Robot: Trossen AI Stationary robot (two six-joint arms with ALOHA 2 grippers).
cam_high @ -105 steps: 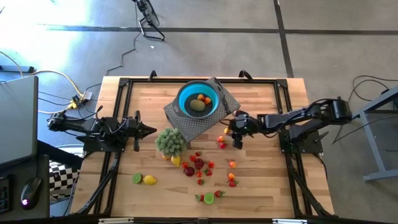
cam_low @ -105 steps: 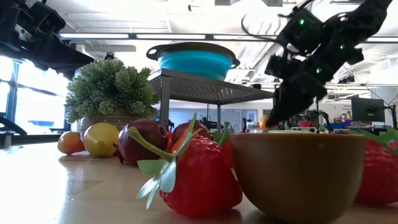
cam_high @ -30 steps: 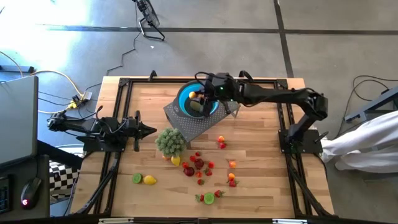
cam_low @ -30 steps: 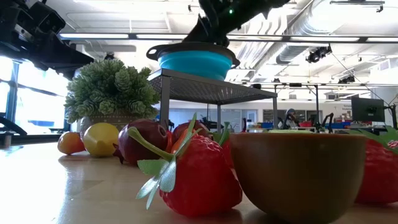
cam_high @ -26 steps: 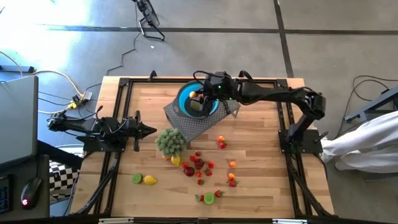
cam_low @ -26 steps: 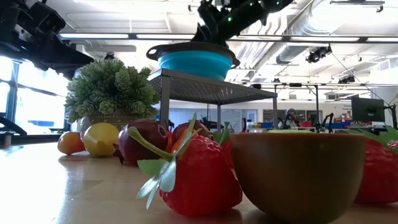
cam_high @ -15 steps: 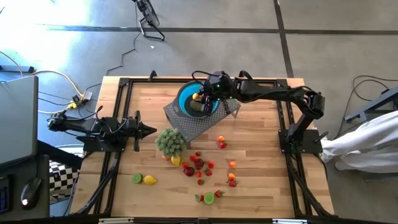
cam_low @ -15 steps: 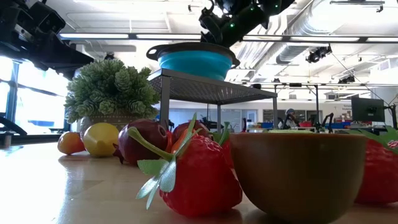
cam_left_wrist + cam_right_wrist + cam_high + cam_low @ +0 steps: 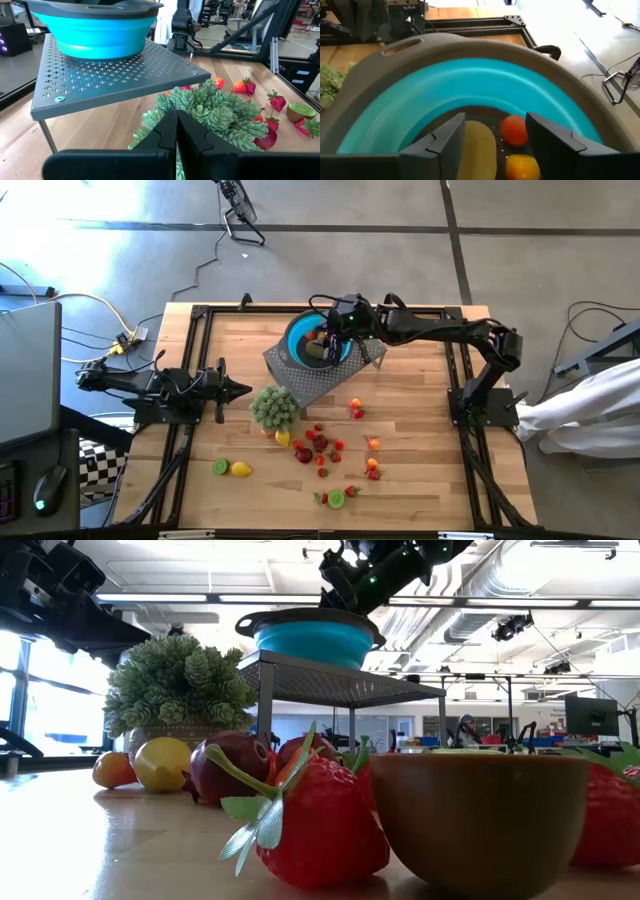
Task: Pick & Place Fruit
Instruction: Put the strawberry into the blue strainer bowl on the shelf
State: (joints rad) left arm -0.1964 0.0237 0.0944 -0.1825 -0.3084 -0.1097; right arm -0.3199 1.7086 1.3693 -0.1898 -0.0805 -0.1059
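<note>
Over the blue bowl (image 9: 318, 340) on the perforated metal stand (image 9: 115, 75): right claw (image 9: 492, 137), fingers parted, empty. Inside, partly hidden by the claw: rounded fruit (image 9: 514, 130), red-orange, yellow, greenish. More fruit scattered on the wooden desk (image 9: 420, 440). Left claw (image 9: 176, 130) closed beside the spiky plant (image 9: 274, 407).

Overhead looks down, low looks level; both wrists (close) share blue bowl (image 9: 95, 25)
</note>
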